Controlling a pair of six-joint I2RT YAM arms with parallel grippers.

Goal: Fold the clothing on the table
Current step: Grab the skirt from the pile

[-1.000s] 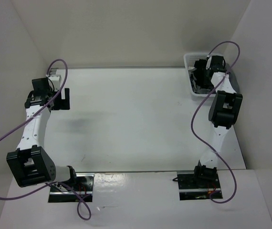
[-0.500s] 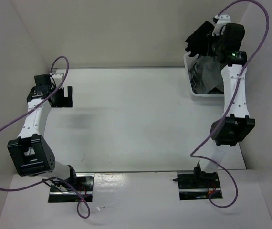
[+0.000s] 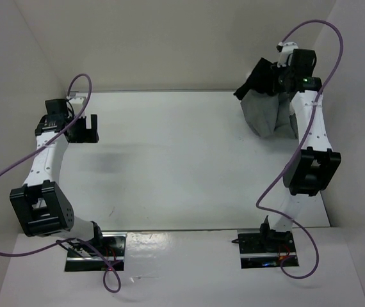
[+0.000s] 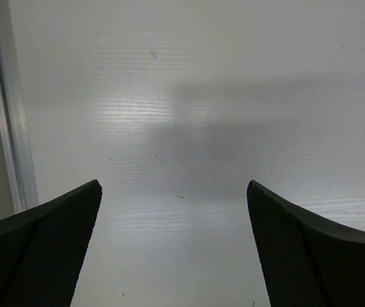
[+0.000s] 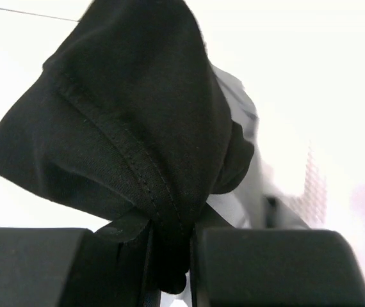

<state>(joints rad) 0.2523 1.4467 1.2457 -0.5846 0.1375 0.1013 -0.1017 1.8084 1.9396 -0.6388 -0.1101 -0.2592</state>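
Note:
The black clothing (image 3: 254, 80) hangs bunched in the air over the table's (image 3: 170, 160) back right corner, with my right gripper (image 3: 275, 77) shut on it. In the right wrist view a stitched fold of the clothing (image 5: 137, 121) is pinched between the two fingers of my right gripper (image 5: 170, 246). My left gripper (image 3: 84, 130) stands open at the table's left side, low over bare table (image 4: 202, 96), and the left gripper (image 4: 173, 192) has nothing between its fingers.
A grey cloth (image 3: 264, 116) hangs below the black clothing; I cannot tell whether it is gripped too. A blurred white mesh basket (image 5: 310, 185) shows behind the clothing. A metal rail (image 4: 3, 109) runs along the table's back edge. White walls enclose the table.
My right arm rose out of the basket with the black clothing, then shifted slightly left. The grey cloth now hangs spread where the basket showed. The left arm barely moved.

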